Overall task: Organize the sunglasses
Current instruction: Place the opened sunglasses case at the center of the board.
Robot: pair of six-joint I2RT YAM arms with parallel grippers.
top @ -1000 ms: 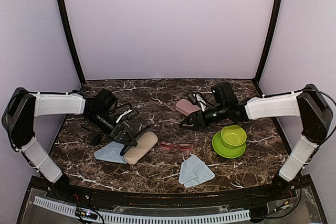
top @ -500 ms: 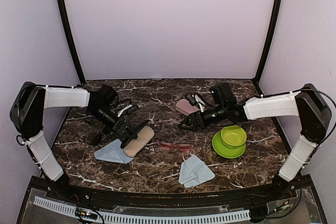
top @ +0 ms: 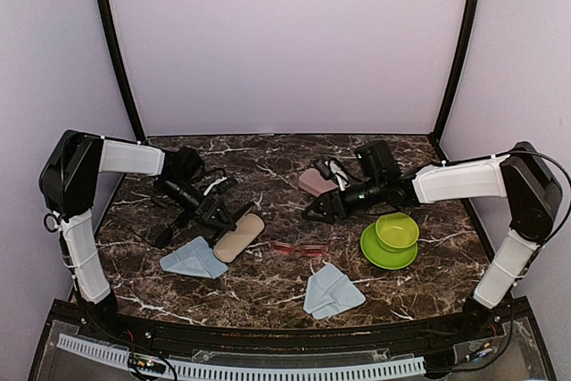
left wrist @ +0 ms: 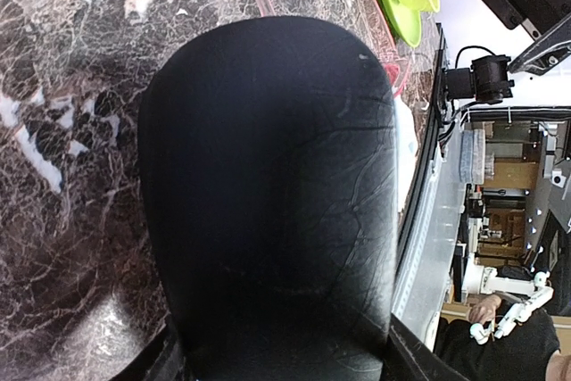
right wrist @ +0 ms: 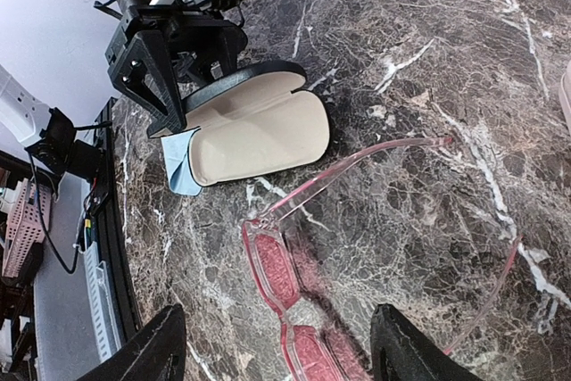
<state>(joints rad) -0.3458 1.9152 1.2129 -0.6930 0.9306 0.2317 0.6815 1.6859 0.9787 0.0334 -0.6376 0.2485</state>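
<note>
The red-pink sunglasses [top: 299, 249] lie open on the marble table [top: 268, 167], and in the right wrist view [right wrist: 277, 269] they lie below and between my fingers. My right gripper [top: 321, 211] is open and empty, above and behind them. My left gripper [top: 214, 213] is shut on the black lid [left wrist: 268, 185] of an open hard case with a beige inside [top: 239, 236]; the lid fills the left wrist view. A thin dark shape [top: 164, 236] to the left of the case may be the black sunglasses; I cannot tell.
A pink hard case [top: 317, 182] lies behind the right gripper. A green bowl on a green plate [top: 393, 234] stands at the right. One light blue cloth [top: 194, 259] lies under the open case's near end, another [top: 332, 292] near the front edge.
My left gripper has drawn back and the open case has shifted with it. The right arm has barely moved.
</note>
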